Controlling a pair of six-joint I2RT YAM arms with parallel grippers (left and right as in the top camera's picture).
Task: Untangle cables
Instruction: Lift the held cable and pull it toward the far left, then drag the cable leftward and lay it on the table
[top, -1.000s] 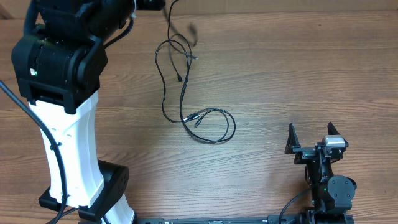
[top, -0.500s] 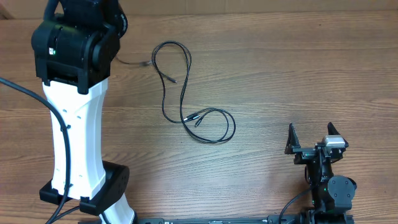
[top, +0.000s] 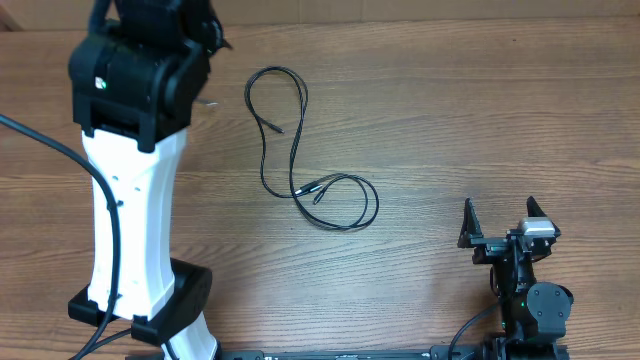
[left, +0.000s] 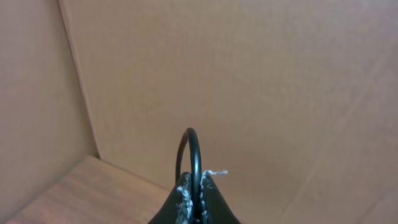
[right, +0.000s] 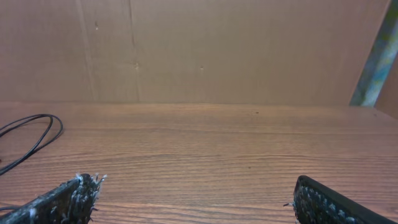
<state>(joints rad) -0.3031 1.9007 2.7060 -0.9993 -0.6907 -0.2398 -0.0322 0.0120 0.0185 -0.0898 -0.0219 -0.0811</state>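
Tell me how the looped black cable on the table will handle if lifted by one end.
Likely floppy: the cable lies in loose curves and would probably droop and trail. Probably light, being so thin. Its overlapping loop near the plugs may snag or tighten when pulled.

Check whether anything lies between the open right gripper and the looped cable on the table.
Nothing visible does. Only bare table shows between the right gripper and the looped cable in the overhead view.
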